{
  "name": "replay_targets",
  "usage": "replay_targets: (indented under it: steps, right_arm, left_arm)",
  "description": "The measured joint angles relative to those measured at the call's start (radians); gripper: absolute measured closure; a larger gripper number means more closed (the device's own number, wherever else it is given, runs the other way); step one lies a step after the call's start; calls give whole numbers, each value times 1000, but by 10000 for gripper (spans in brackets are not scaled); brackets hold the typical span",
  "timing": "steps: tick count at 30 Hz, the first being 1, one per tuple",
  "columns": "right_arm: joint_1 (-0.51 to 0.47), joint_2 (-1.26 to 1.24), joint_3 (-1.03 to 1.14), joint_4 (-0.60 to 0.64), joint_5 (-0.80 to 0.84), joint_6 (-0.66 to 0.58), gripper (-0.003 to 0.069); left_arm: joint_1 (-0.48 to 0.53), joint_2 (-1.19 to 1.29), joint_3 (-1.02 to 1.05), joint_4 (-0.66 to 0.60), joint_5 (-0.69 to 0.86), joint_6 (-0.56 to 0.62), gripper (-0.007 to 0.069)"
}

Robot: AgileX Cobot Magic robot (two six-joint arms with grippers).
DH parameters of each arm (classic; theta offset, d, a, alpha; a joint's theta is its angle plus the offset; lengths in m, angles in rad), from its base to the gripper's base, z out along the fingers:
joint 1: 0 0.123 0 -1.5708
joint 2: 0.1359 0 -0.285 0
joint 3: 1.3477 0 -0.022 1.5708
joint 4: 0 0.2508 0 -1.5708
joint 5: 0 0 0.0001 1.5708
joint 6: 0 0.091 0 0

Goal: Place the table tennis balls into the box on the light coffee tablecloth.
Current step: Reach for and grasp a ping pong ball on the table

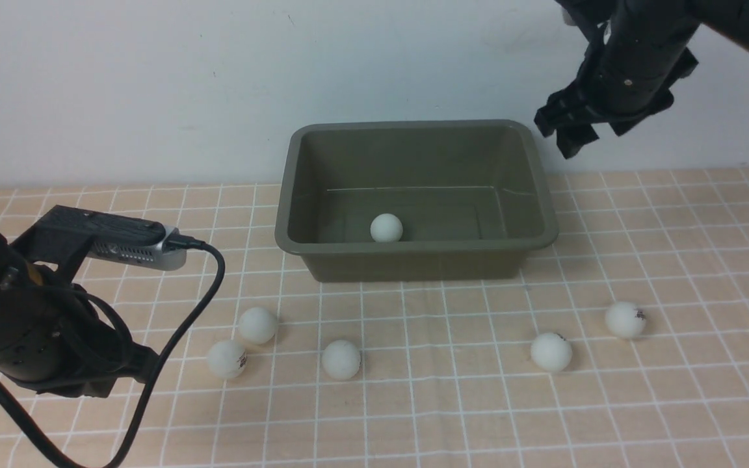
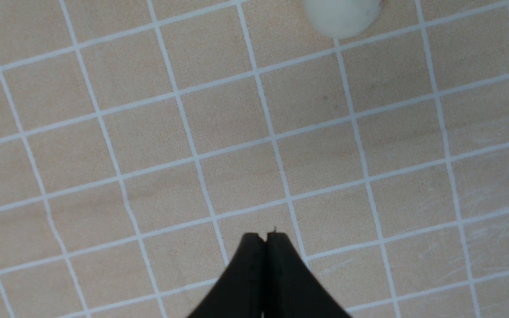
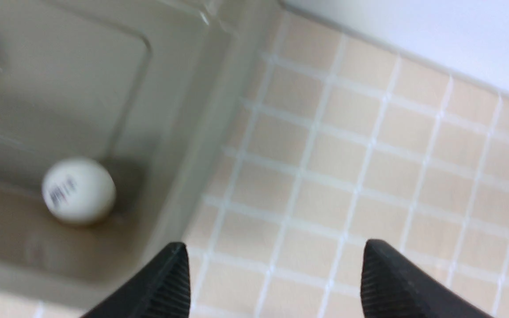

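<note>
The right gripper [image 3: 274, 274] hangs with its ribbed black fingers spread wide and nothing between them, raised above the cloth just beside the box's [image 1: 413, 265] right side. The left gripper [image 2: 265, 247] has its smooth black fingers pressed together, empty, low over the tablecloth [image 1: 452, 403].

The box is an olive-green plastic tub, rectangular with rounded corners, sloping walls and a flared rim, open on top. Inside it lie two balls [image 1: 386, 228], matte white, one with a dark printed mark, on the floor by the near wall.

Five more lie outside on the peach-tan, white-gridded cloth in front of the box. On the left are the rear-left ball [image 1: 257, 325], the marked left ball [image 1: 227, 359] and the middle ball [image 1: 341, 359]. On the right are the near-right ball [image 1: 551, 351] and the marked far-right ball [image 1: 625, 320].
</note>
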Motion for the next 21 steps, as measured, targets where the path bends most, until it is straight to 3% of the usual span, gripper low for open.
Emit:
replay_targets:
  steps: [8, 13, 21]
  right_arm:
    - [-70, -183, 353, 45, -3, 0, 186]
    - [-71, -235, 580, 96, -143, 0, 186]
    - [-71, -198, 671, 123, -303, -14, 186]
  left_arm:
    - [0, 0, 0, 0, 0, 0, 693]
    - [0, 0, 0, 0, 0, 0, 693]
    - [0, 0, 0, -3, 0, 0, 693]
